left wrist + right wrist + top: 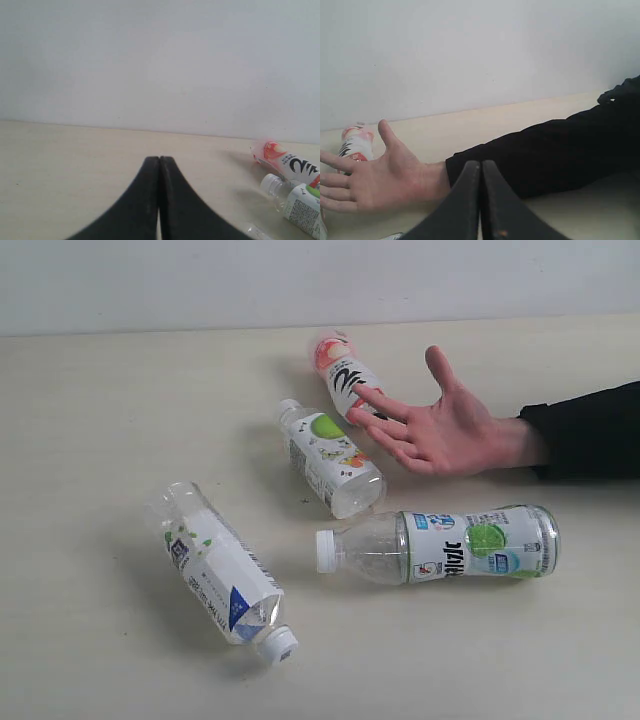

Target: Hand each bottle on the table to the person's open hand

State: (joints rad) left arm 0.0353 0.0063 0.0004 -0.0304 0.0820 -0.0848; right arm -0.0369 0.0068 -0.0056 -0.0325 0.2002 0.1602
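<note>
Several bottles lie on their sides on the table [90,420]. The pink-red bottle [345,375] is farthest back, just behind the person's open hand [440,430], whose fingers reach over it. A lime-label bottle [330,458] lies left of the hand. A second lime-label bottle [450,543] lies in front of the hand. The white-and-blue bottle [220,575] is at the front left. Neither gripper shows in the exterior view. My left gripper [159,159] is shut and empty, with the pink-red bottle [285,160] far off. My right gripper [481,163] is shut and empty, near the hand [370,180].
The person's black sleeve [590,430] stretches in from the right edge of the table and fills much of the right wrist view as the sleeve [560,155]. A plain pale wall [300,280] backs the table.
</note>
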